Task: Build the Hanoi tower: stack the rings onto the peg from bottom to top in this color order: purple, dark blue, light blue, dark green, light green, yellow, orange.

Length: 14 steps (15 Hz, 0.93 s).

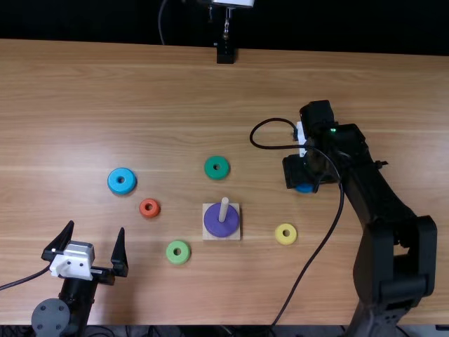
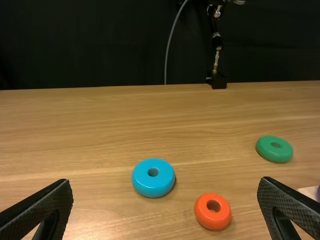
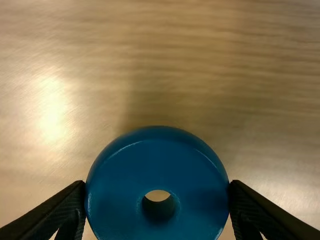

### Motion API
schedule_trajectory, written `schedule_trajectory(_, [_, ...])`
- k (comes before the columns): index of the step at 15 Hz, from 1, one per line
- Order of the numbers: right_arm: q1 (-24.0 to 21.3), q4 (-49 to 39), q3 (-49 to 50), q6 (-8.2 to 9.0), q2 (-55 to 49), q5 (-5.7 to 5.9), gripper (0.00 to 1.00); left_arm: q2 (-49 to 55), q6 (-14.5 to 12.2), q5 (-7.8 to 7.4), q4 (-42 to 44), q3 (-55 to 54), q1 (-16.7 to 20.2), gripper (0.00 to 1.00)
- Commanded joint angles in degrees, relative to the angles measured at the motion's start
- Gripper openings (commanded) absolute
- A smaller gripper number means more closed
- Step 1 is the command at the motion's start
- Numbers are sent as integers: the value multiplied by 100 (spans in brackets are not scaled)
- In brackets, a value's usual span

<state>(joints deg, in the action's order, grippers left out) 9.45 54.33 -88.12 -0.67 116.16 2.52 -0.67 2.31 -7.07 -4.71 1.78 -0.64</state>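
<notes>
Hanoi set, 7 rings + peg, wooden table [image 1: 182, 91].

- Peg [image 1: 224, 203]: upright on sq. wooden base [image 1: 234, 235], nr. side of table, roughly mid.
- Purple ring [image 1: 213, 220]: on peg, at the bottom; peg tip stands out above it.
- Dk. blue ring [image 3: 160, 155]: in R gripper [image 1: 298, 170], well to the right of the peg & farther back. Pincer clamped on it, one finger against each side, hole facing the wrist cam. Top view has it mostly under the gripper; seems clear of the wood, tho hard to be sure.
- Lt. blue ring [image 1: 114, 185]: flat on table, far left of the group.
- Orange ring [image 1: 156, 213]: flat, btwn lt. blue ring & peg, a bit nearer the robot than lt. blue.
- Dk. green ring [image 1: 210, 168]: flat, just behind the base.
- Lt. green ring [image 1: 170, 255]: flat, left of base & nearer the robot.
- Yellow ring [image 1: 280, 235]: flat, right of base, apart from it.
- L gripper [image 1: 95, 230]: nr. left corner, over table, fingers wide apart, nothing btwn them.
- Black cable [image 1: 325, 244]: runs along R arm, w/ a loop by its wrist.
</notes>
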Motion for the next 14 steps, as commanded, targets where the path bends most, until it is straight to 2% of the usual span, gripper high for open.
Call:
schedule_trajectory(1, [162,79,-197,-134,-647,-10,0,67,-51,-52,-14,-178,56,100])
schedule_trajectory(6, [865,512,-259,-144,-1508,-10,0,67,-51,-52,-14,-178,56,100])
schedule_trajectory(10, [1437,1018,-654,-134,-1711,-10,0,67,-51,-52,-14,-178,56,100])
schedule_trajectory(12, [1665,1313,-1006,-134,-1755,-115,0,67,-51,-52,-14,-178,56,100])
schedule_trajectory(14, [1814,1450,-1217,-123,-1763,-411,0,67,-51,-52,-14,-178,56,100])
